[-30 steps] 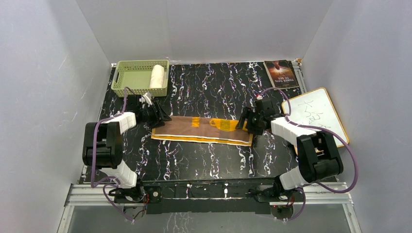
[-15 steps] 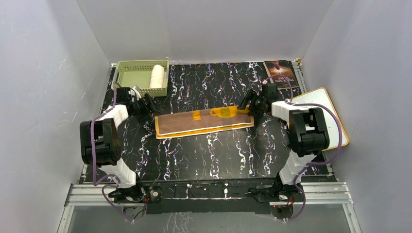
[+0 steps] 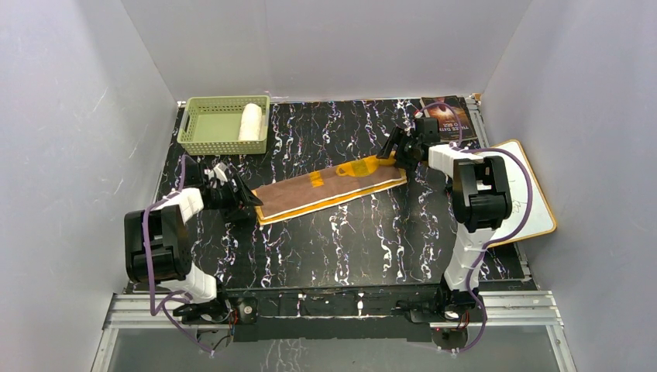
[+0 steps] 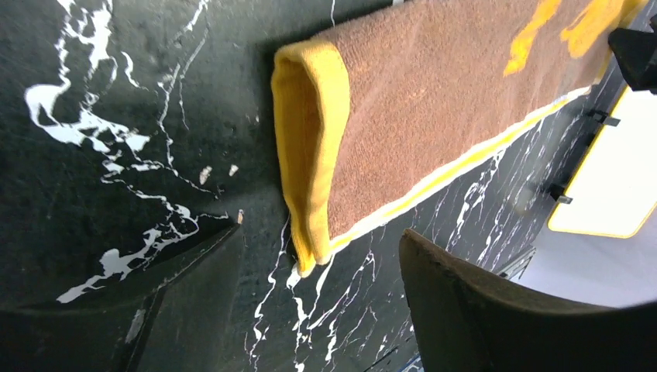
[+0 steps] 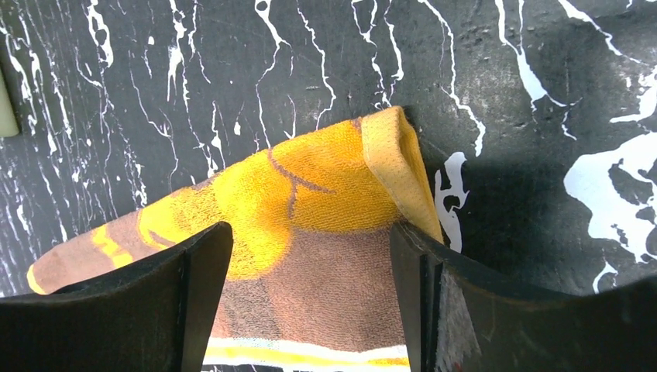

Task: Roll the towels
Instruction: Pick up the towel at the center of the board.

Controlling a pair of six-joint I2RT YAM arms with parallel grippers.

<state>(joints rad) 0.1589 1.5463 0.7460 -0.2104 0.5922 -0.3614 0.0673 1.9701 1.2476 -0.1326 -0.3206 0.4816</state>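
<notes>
The orange-yellow and brown towel [image 3: 333, 186] lies as a long folded strip, slanting from near left to far right on the black marble table [image 3: 333, 248]. My left gripper [image 3: 246, 200] is open at its near left end; in the left wrist view the towel's folded yellow end [image 4: 310, 155] lies just ahead of the open gripper [image 4: 318, 287], not touched. My right gripper [image 3: 393, 157] is open at the far right end; in the right wrist view it [image 5: 310, 294] straddles the towel [image 5: 310, 201], nothing gripped. The cream-white towel [image 3: 250, 122] sits rolled up in the basket.
The pale green slotted basket [image 3: 221, 146] stands at the back left. A dark book [image 3: 453, 120] lies at the back right, partly behind the right arm. A white board with a wooden frame [image 3: 527, 194] lies at the right edge. Grey walls enclose three sides.
The towel strip has swung to a slant: its right end went toward the back, its left end came nearer. Both grippers moved with those ends.
</notes>
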